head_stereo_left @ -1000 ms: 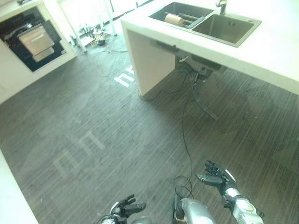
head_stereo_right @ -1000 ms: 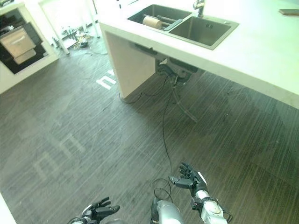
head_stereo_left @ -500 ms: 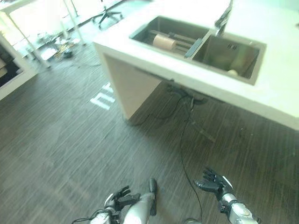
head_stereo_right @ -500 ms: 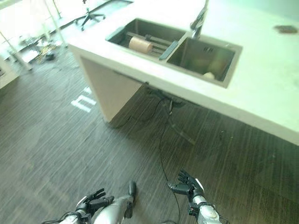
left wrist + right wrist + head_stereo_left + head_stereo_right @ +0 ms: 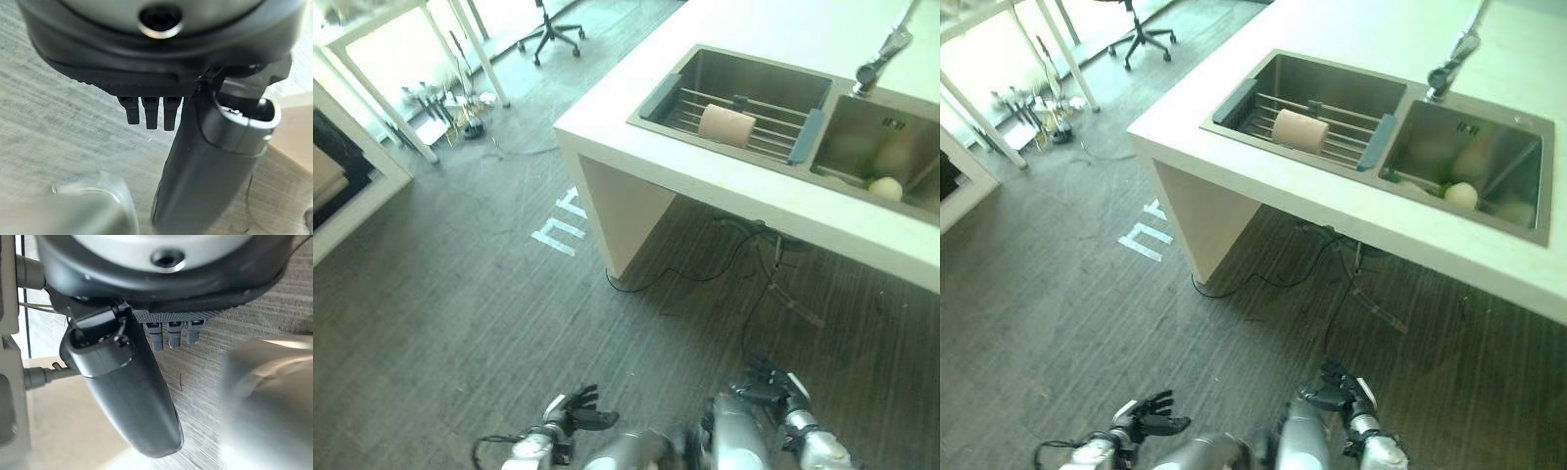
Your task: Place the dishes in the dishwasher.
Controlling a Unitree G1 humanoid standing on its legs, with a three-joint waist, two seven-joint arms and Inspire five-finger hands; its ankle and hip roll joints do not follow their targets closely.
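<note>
A tan cylindrical cup [image 5: 1300, 130] lies on its side on a wire rack [image 5: 1332, 137] across the sink's left basin. In the right basin [image 5: 1518, 171] lie pale vegetables, one of them round [image 5: 1460, 194]. Both hands hang low over the dark floor, well short of the counter. My left hand [image 5: 1144, 416] is open with relaxed fingers [image 5: 149, 115] and holds nothing. My right hand [image 5: 1340, 390] is open too, its straight fingers [image 5: 168, 335] over bare floor.
The white counter island [image 5: 1234, 166] stands ahead, with a faucet [image 5: 1449, 64] behind the sink. An office chair [image 5: 1141, 34] and white table legs [image 5: 984, 132] stand at the back left. White markings [image 5: 1146, 235] are taped on the floor.
The camera has swung and come closer, so the sink now looks nearer and its right basin's vegetables show better. Both hands remain low, open and empty.
</note>
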